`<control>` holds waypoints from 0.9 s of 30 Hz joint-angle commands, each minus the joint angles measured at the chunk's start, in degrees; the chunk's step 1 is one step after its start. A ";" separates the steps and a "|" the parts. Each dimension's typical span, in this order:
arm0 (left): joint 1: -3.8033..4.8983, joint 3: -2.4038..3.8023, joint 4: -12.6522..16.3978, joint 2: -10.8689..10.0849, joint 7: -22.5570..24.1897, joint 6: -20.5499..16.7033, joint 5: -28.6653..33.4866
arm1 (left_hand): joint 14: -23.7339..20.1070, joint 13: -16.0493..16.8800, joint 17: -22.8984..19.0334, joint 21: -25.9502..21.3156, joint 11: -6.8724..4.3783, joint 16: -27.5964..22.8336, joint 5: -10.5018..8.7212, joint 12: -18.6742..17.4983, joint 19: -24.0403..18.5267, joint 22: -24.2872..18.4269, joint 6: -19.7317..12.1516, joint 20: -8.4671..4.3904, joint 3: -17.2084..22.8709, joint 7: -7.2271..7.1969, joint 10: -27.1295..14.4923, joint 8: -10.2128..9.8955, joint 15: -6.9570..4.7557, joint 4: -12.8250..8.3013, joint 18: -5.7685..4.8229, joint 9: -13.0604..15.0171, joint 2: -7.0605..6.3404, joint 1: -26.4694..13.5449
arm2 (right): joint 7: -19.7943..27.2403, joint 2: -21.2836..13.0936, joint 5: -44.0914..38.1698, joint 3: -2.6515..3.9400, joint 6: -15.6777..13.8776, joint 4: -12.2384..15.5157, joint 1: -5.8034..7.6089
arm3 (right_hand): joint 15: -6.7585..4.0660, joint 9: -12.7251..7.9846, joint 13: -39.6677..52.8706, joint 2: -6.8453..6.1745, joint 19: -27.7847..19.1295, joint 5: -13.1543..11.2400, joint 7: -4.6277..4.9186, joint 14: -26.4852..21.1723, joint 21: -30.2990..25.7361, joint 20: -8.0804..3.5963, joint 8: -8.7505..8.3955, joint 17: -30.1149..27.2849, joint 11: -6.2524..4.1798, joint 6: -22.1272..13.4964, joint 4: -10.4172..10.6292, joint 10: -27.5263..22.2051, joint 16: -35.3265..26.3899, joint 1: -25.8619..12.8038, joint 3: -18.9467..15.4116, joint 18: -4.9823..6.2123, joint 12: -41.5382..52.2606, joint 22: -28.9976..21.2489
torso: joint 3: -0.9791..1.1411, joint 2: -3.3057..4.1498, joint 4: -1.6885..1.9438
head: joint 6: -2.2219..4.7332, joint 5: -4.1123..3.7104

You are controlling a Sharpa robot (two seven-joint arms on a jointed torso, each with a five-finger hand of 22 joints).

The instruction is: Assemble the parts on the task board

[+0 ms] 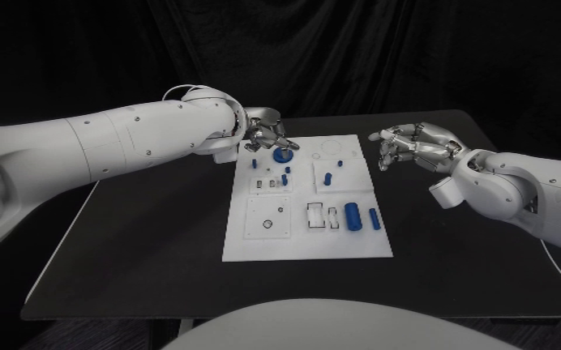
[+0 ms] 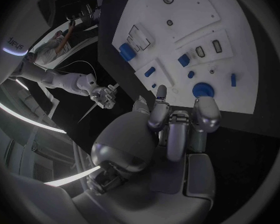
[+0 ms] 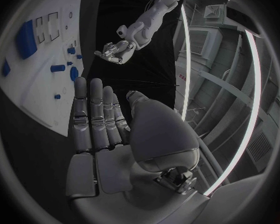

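The left hand (image 1: 264, 133) is hovering at the board's (image 1: 267, 245) far left corner, fingers loosely curled and holding nothing, just beside the round blue part (image 1: 282, 155). Picking it up seems the step beginning; the fingers must close around it. The right hand (image 1: 404, 146) is waiting open, off the board's right edge.

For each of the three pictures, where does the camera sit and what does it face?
Head view: on the head, facing down at the table; both arms show.
Left wrist view: behind the left hand, facing the task board.
Right wrist view: behind the right hand, facing the board's edge.
Shared: all show the board and the round blue part.
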 commanded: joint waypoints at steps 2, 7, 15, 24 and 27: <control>0.09 0.06 -1.39 1.58 -8.79 6.80 -2.58 | 6.24 27.93 15.05 4.60 -1.44 0.15 -1.60 12.99 8.77 10.64 1.92 -0.18 0.03 -0.79 12.41 2.58 -0.52 -0.04 -2.54 1.85 -0.20 -3.45 | 0.53 0.13 4.17 0.05 3.80 0.25 -0.21 | 0.21 -0.12 -0.40 0.54 -0.06 0.58 0.12 -0.23 -0.44 0.18 0.55 -0.38 0.21 -0.42 -0.02 -0.18 0.11 0.65 0.17 0.90 -0.08 -0.22 | 0.14 -1.36 -0.30 | -0.19 0.21; -0.02 0.06 -1.28 2.29 -12.62 6.00 -2.66 | 6.24 27.93 15.05 8.20 -2.54 0.15 -1.50 12.99 17.11 20.19 3.68 -0.71 -0.21 -2.21 12.41 6.79 -1.49 -0.07 -4.65 5.18 -0.98 -6.28 | -0.58 0.40 4.30 0.06 3.07 0.27 -0.23 | 0.21 -0.07 -1.09 0.53 0.52 1.72 0.30 0.28 -0.26 0.18 1.87 -0.74 0.33 0.11 -0.05 0.20 1.23 1.59 0.34 0.92 0.53 -0.25 | 0.17 -1.47 -0.50 | -0.19 0.56; -0.17 0.06 -1.42 4.03 -20.61 8.96 -2.70 | 6.24 27.93 15.05 7.40 -2.75 0.15 -3.07 12.99 15.22 18.09 2.32 -0.50 -0.53 -2.44 12.41 10.24 -1.70 -0.04 -4.08 9.55 -0.66 -11.36 | -2.59 0.28 4.24 0.06 1.84 0.28 -0.25 | 0.05 -0.15 -1.49 0.47 1.04 2.72 0.22 0.67 0.17 0.06 2.83 -0.90 0.20 0.11 -0.04 0.66 2.67 2.51 0.65 0.95 1.56 0.02 | 0.22 -0.74 -0.62 | -0.19 1.34; -0.40 0.05 -2.57 5.02 -21.22 9.86 -2.70 | 6.24 25.93 15.05 -3.23 -0.32 0.15 -3.57 12.06 -4.24 -0.70 -9.56 0.92 1.85 -0.06 10.52 14.90 0.79 -0.28 0.30 18.08 -2.27 -12.09 | -3.46 0.03 3.43 0.05 0.90 0.62 -0.26 | 0.00 -0.20 -1.59 0.38 1.18 3.01 0.19 0.71 0.35 0.01 3.11 -0.92 0.16 0.05 -0.03 0.69 3.17 2.68 0.68 0.95 1.93 0.17 | 0.25 -0.08 -0.85 | -0.19 1.61; -0.44 0.05 -2.40 4.89 -20.71 9.97 -2.70 | 1.94 10.17 11.61 -12.34 1.32 -0.69 -7.71 2.67 -20.14 -11.45 -16.60 2.74 2.43 1.35 -12.19 17.39 2.47 -0.39 1.96 21.52 -4.04 -12.63 | -3.26 -0.03 2.39 0.05 -1.32 0.76 -0.27 | -0.03 -0.22 -1.62 0.33 1.28 3.13 0.19 0.78 0.46 -0.02 3.25 -0.93 0.14 0.02 -0.01 0.75 3.46 2.64 0.64 0.95 2.15 0.25 | 0.19 0.02 -0.79 | -0.19 1.52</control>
